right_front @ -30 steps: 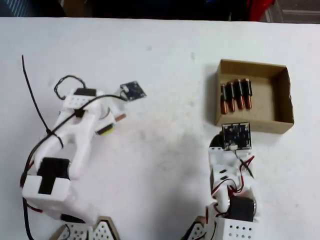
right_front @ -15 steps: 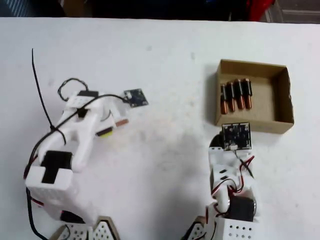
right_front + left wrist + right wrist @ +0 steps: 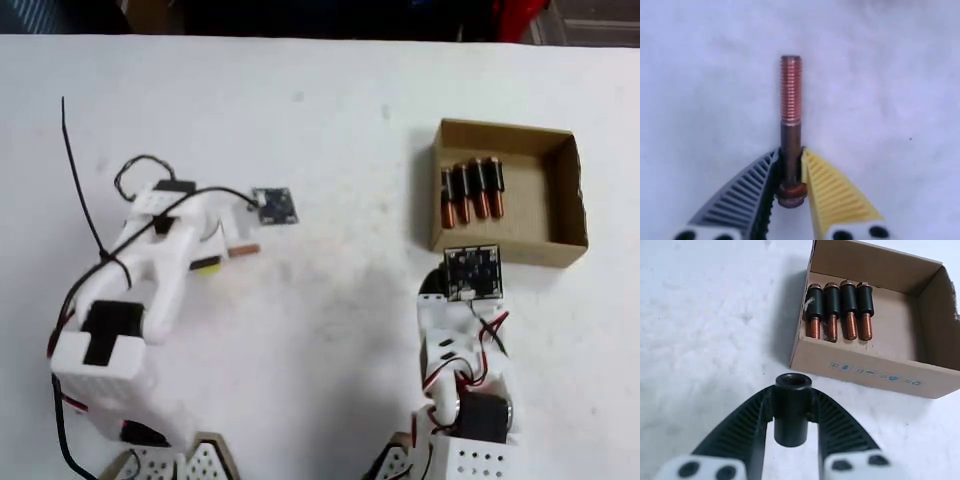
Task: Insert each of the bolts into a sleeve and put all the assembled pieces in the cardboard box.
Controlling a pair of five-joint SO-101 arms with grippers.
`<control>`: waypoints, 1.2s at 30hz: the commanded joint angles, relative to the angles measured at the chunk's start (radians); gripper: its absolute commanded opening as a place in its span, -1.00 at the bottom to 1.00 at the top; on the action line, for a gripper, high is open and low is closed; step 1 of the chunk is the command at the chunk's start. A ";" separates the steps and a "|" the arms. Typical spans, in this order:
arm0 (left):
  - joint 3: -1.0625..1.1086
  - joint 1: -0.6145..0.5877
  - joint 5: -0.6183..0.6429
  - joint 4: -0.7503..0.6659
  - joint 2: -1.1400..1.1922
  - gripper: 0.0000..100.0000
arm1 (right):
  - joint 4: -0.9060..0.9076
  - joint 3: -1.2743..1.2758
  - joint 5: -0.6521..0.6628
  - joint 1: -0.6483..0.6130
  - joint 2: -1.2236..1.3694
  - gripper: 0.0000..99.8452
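Note:
A copper bolt is pinched near its head by my left gripper, which is shut on it; the threaded end points away over the white table. In the high view the same bolt sticks out of the left gripper toward the table's middle. My right gripper is shut on a black sleeve, its bore facing up and outward, just in front of the cardboard box. That box holds several assembled bolt-and-sleeve pieces lying side by side, and they also show as the assembled pieces.
The white table stretches open between the two arms and behind them. A black cable loops off the left arm. The right arm stands close to the box's front wall.
The left arm has swung the bolt a little to the right and toward the front. The right arm and the box have stayed still.

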 commanded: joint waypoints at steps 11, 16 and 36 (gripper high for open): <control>-0.075 -0.004 -0.071 -0.015 0.004 -0.84 | -0.024 -0.011 0.009 0.005 -0.010 -0.96; -0.166 -0.002 -0.006 0.054 0.004 -0.84 | -0.024 -0.011 0.009 0.005 -0.010 -0.96; -0.230 0.021 0.002 0.212 0.010 -0.66 | -0.024 -0.011 0.009 0.005 -0.010 -0.96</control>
